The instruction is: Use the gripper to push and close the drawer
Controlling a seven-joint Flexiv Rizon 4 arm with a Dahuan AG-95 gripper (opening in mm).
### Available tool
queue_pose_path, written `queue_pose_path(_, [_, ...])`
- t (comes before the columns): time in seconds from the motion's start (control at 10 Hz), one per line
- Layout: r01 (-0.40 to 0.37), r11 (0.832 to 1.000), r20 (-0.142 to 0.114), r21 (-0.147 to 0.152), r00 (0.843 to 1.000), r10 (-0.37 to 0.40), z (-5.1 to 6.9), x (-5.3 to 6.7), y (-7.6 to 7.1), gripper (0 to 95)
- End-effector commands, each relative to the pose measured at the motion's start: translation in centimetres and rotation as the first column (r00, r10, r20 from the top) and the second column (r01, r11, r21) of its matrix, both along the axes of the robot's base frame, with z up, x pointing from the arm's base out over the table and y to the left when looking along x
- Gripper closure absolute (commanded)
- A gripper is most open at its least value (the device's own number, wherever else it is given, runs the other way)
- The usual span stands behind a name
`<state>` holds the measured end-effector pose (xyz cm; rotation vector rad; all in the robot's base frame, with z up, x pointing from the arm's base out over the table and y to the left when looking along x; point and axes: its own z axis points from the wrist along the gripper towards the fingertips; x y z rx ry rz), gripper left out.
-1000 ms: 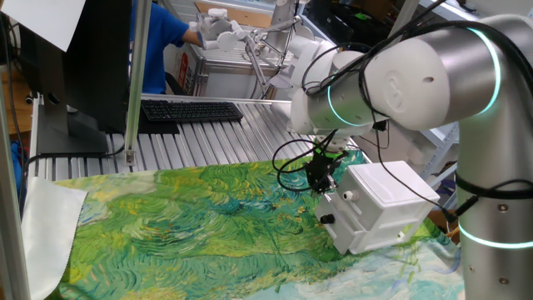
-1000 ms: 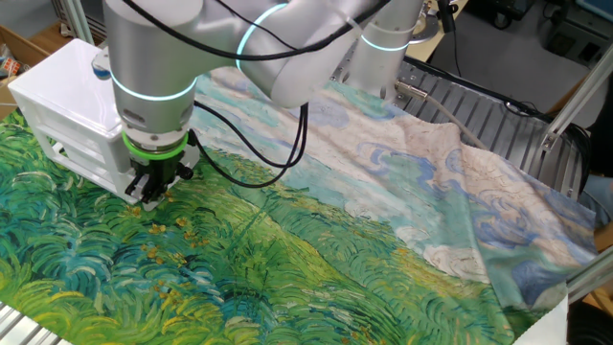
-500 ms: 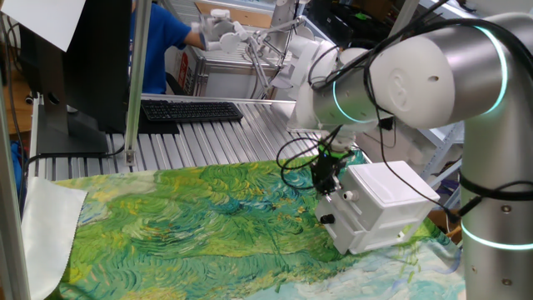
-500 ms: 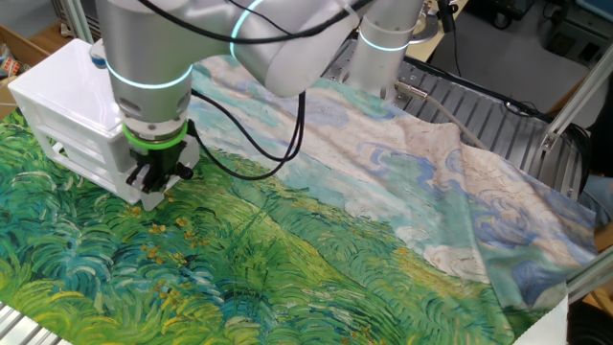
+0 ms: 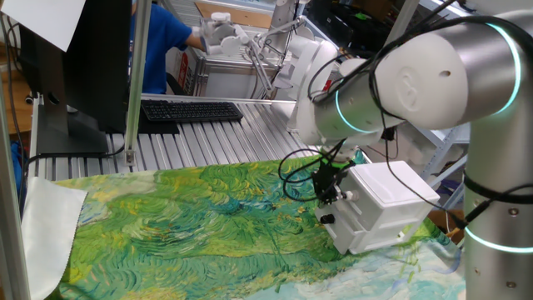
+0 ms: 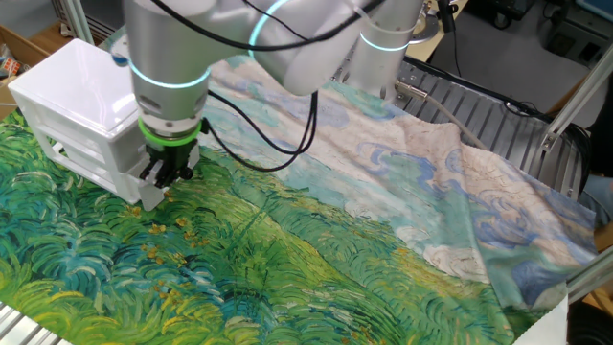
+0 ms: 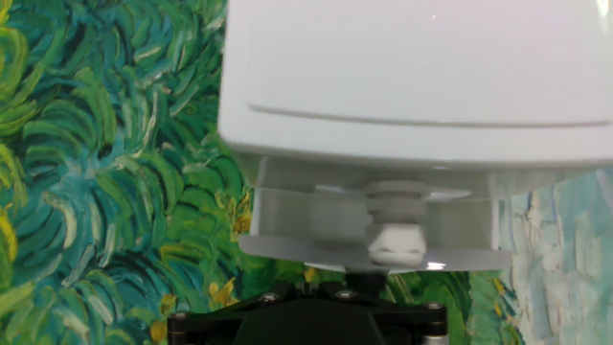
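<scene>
The white box (image 5: 383,200) stands on the painted cloth at the right; it also shows in the other fixed view (image 6: 72,105) at the left. The lower drawer (image 5: 337,227), with a small black knob (image 5: 327,219), sticks out a little from the box front. In the hand view this drawer (image 7: 306,216) juts out below the box top (image 7: 412,67). My gripper (image 5: 326,193), black with a green ring at the wrist (image 6: 170,134), hangs just in front of the box's upper front, fingers together and empty. It also shows in the other fixed view (image 6: 161,175) and, mostly hidden, in the hand view (image 7: 308,286).
The green and blue painted cloth (image 5: 183,225) covers the table. A keyboard (image 5: 190,110) and a monitor (image 5: 79,67) stand at the back left. A person in blue (image 5: 158,42) is behind them. Black cables (image 5: 296,171) hang beside my wrist.
My gripper and wrist have shifted sideways along the box front and now sit close against it. The box has not visibly moved.
</scene>
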<state>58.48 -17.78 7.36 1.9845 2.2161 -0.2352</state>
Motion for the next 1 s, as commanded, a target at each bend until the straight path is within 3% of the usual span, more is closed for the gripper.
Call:
queue_pose_path(0.1, [-0.003, 1.000, 0.005, -0.022, 1.000, 0.003, -0.3, 0.1, -0.5, 95.0])
queue_pose_path(0.6, [-0.010, 0.998, 0.010, -0.056, 1.000, 0.011, -0.4, 0.3, -1.1, 95.0])
queue_pose_path(1.0, [-0.022, 0.998, 0.012, -0.063, 1.000, 0.023, -0.6, 0.6, -2.5, 95.0])
